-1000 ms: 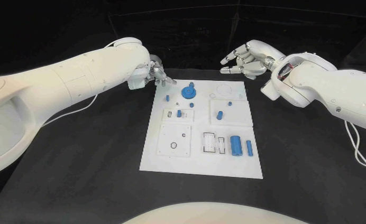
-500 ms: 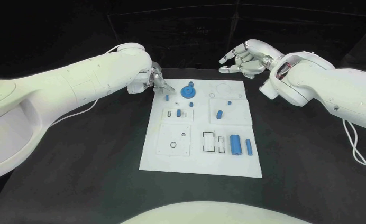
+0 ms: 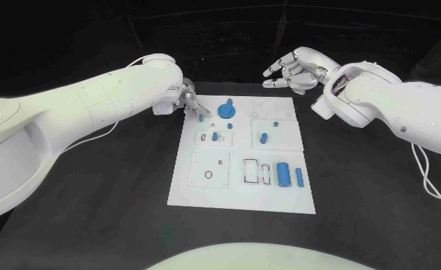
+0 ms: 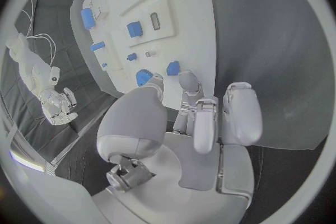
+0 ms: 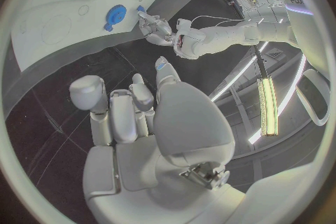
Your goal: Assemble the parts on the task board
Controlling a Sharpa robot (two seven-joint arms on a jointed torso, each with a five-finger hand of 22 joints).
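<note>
The white task board (image 3: 276, 201) lies in the middle of the table with several blue parts on it. My left hand (image 3: 187, 99) hovers at the board's far left corner, fingers apart and holding nothing. Its fingertips (image 4: 187, 79) come close to a small blue part (image 3: 201, 117) (image 4: 173, 68). A round blue part (image 3: 227, 113) (image 5: 115, 13) sits just beyond. My right hand (image 3: 292, 72) (image 5: 140, 117) hangs above the table past the board's far edge, fingers loosely spread and empty.
A large blue cylinder (image 3: 284, 175) (image 4: 87, 18) and a thinner blue pin (image 3: 301, 178) lie at the board's near right. More small blue parts (image 3: 263, 137) sit mid-board. Black table (image 3: 101, 187) surrounds the board on all sides.
My left hand has come down a little and moved closer to the board's far left corner. The right hand has barely shifted.
</note>
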